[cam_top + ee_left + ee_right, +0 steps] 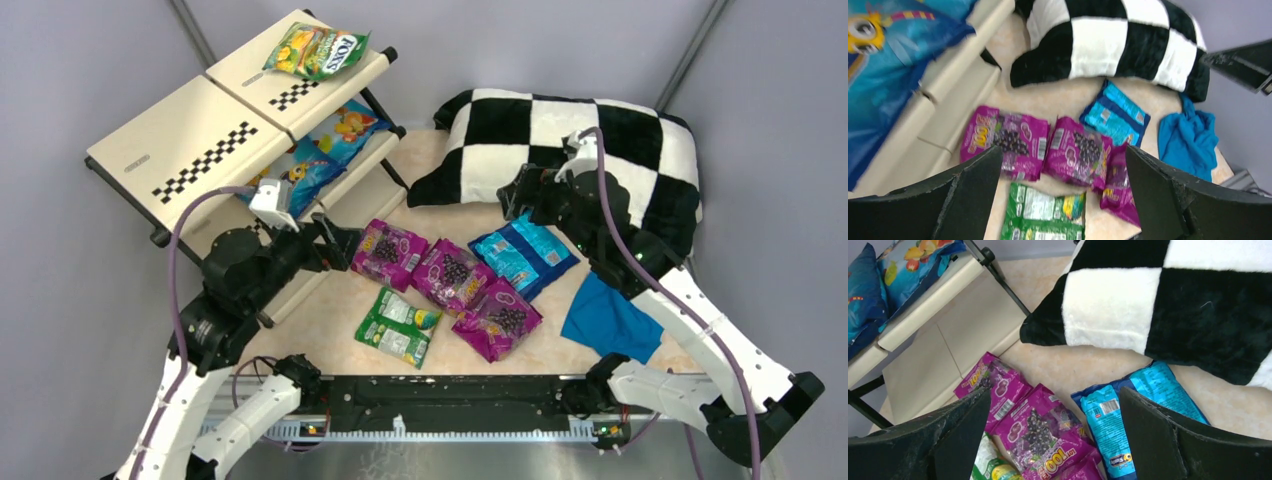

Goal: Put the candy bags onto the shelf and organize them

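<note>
Both arms stretched forward, jaws parted.
The left gripper (345, 240) hangs near the table's (425, 155) left edge, fingers spread wide (plain in its wrist view). The right gripper (512, 195) reaches toward the far edge, equally splayed.

Glossy plastic candy bags (455, 275) (pillow (560, 150) plush).

Soft, even light falls from overhead in all three views, bright and without harsh edges. The checkered pillow (590, 150) casts only a faint shadow on the surface (330, 310) at its 7 o'clock side. The magenta bags (450, 275) carry small white glints. The left wrist view is smeared throughout, worst on the blue bag (883, 65) at 10 o'clock. The right wrist view is sharper, with bag lettering readable. The fingers (958, 195) of the left hand (1063, 150) and those of the right hand (1055, 390) are near-black, their detail lost, at 7 and 5 o'clock.
</note>
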`<state>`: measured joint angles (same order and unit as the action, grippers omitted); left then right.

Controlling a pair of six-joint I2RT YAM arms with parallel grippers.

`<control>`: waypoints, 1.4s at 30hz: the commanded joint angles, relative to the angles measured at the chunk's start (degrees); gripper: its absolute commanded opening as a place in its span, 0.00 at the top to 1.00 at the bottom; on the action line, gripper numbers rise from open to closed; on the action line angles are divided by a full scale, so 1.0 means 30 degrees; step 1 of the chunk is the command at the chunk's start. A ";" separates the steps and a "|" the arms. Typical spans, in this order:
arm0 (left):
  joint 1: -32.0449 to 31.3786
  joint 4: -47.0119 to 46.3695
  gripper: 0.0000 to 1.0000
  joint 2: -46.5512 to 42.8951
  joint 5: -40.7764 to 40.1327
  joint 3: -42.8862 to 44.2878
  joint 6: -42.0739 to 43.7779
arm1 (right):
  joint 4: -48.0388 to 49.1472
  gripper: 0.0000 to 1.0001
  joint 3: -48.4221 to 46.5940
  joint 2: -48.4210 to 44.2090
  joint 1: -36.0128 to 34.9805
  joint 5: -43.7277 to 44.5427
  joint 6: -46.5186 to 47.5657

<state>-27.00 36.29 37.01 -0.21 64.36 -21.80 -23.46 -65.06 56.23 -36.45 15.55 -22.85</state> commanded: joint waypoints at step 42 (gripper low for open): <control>-0.2462 -0.6338 0.04 0.5124 -0.3699 -1.1411 -1.8096 | 0.8769 0.01 0.2413 0.8695 0.0169 -1.1508 -0.3955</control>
<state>-32.32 20.32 48.75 -3.53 30.74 -67.07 -2.00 -58.78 82.17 -36.34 -16.49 -34.72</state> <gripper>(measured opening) 0.959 0.986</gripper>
